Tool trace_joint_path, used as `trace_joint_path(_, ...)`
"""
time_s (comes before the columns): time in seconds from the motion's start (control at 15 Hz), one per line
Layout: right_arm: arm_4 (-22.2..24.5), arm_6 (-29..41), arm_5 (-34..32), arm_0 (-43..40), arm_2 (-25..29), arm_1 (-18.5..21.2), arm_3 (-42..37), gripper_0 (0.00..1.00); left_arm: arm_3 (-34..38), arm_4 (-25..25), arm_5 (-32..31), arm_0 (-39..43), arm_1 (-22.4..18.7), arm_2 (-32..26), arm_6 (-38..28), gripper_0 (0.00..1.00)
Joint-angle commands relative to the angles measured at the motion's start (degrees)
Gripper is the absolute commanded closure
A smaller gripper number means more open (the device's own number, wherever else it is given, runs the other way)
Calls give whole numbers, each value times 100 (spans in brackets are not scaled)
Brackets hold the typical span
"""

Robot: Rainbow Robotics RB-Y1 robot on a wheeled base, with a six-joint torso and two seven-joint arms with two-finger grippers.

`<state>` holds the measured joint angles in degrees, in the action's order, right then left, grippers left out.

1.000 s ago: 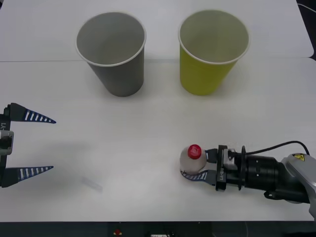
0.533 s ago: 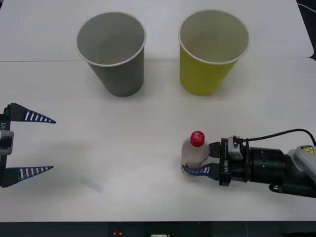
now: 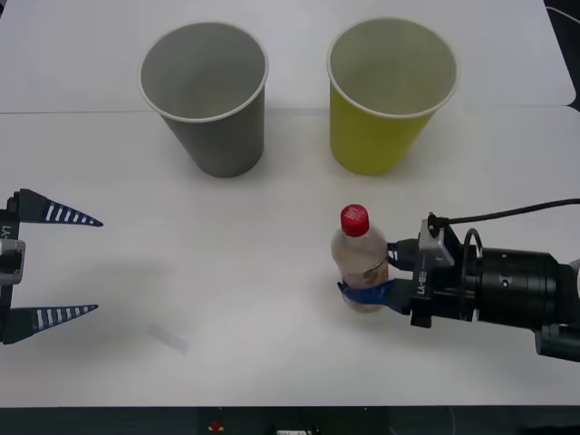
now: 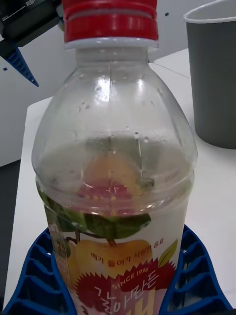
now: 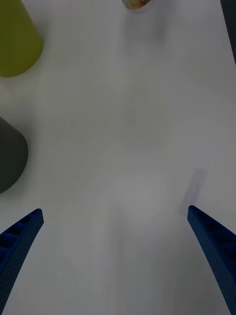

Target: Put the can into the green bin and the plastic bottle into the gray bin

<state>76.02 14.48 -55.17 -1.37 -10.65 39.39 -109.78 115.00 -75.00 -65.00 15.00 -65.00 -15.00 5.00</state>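
Note:
The plastic bottle [image 3: 359,252], clear with a red cap, is held upright just above the table by my right gripper [image 3: 367,277], which is shut on its labelled lower body. The right wrist view shows the plastic bottle [image 4: 113,162] between blue fingers [image 4: 34,280]. The gray bin [image 3: 217,136] stands at the back left of centre and the green bin [image 3: 376,136] to its right, both upright and farther back than the bottle. My left gripper [image 3: 97,265] hangs open at the left edge. The can is out of view.
A small clear strip [image 3: 169,338] lies on the white table [image 3: 272,227] near the front left. The left wrist view shows the green bin [image 5: 14,44], the gray bin [image 5: 10,157] and bare table between my open left gripper [image 5: 115,214] and them.
My right gripper has risen with the bottle, which now shows more of its side and sits farther from the table's front edge. The left arm has not moved.

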Motion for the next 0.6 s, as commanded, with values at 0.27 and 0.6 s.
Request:
trace_joint_path(0.27, 1424, 2489, 24, -22, 362, 43, -1300, 100, 0, 0, 0, 0, 0, 0, 0, 0)
trace_joint_path(0.6, 2479, 4607, -38, 312, 424, 245, -2179, 100, 0, 0, 0, 0, 0, 0, 0, 0)
